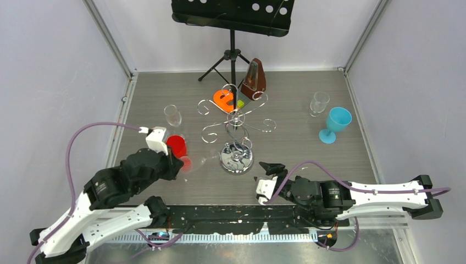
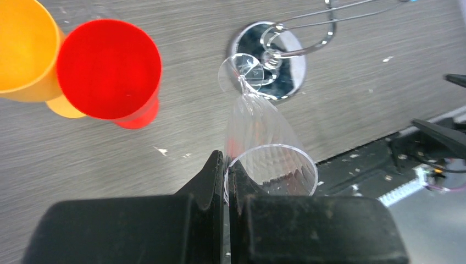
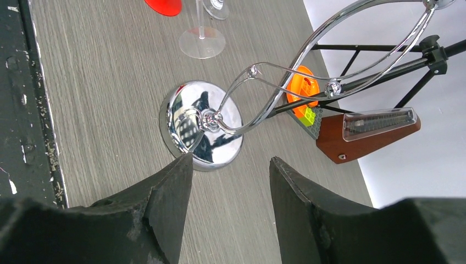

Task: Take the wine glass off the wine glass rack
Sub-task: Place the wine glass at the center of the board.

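Clear ribbed plastic or glass, hard to say: wine glass (image 2: 266, 132) pinched at the rim by left gripper (image 2: 226, 168), tilted, foot near wine glass rack (image 1: 235, 117) base. Light, slick, fragile; safer held by stem. Right gripper (image 3: 231, 165) spread, idle.

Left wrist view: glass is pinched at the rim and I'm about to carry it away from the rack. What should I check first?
1. Left gripper hold on the wine glass: shut on the rim wall. Ok.
2. Foot free of the wine glass rack: it overlaps the chrome base beside a scroll arm. Cannot tell.
3. Room beside the glass: red cup stands close. Not ok.
4. Right gripper out of the way: open, short of the base. Ok.
5. Rack upright: ok.
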